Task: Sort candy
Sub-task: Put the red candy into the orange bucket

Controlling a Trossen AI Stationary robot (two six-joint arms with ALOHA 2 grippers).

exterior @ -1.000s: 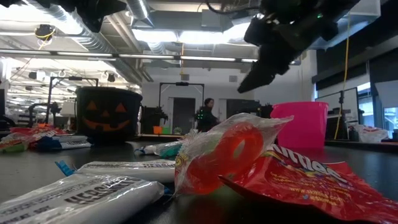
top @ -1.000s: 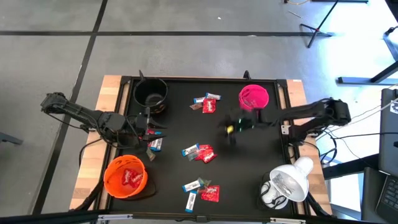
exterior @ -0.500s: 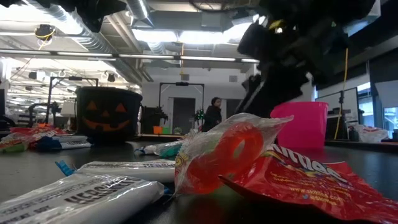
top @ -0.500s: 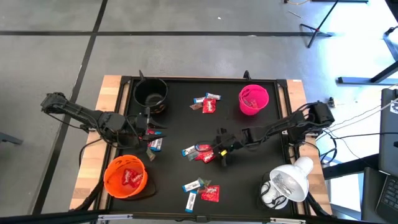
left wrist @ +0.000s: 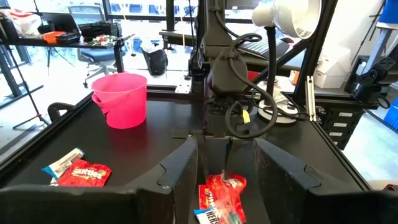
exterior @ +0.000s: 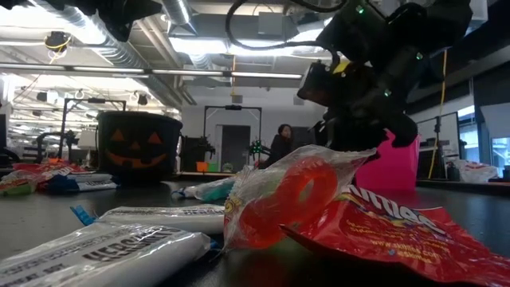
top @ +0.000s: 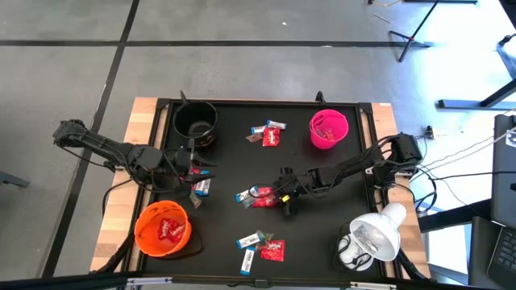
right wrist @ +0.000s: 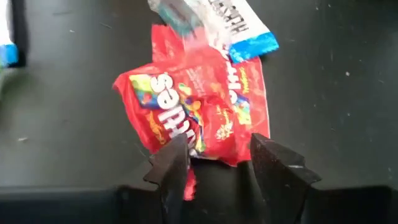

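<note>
A red candy packet (right wrist: 186, 106) lies flat at the table's middle (top: 264, 198), with a blue-and-white candy (right wrist: 230, 25) on its left edge. My right gripper (right wrist: 217, 148) (top: 283, 196) slants down over it, open, one finger on each side of the packet's right edge. My left gripper (top: 196, 171) waits at the table's left, open (left wrist: 227, 155), with nothing between its fingers. More candy lies in a far group (top: 269, 134), in a near group (top: 262, 246) and beside the left gripper (top: 201, 187). My right gripper comes at the red packet's right edge (right wrist: 214, 160) slanting down from the table's right. Its open fingers (right wrist: 173, 163) stand to either side of that edge. Whether they touch the packet, I cannot tell. The packet lies flat on the table.
A black bowl (top: 196, 121) stands at the far left and a pink bowl (top: 329, 129) at the far right. An orange bowl (top: 164, 229) at the near left holds red candy. A white lamp (top: 371, 238) stands at the near right corner.
My right gripper has come down and gone toward the table's left and near edge, from beside the pink bowl to the red packet at the middle. The candy has stayed where it was.
</note>
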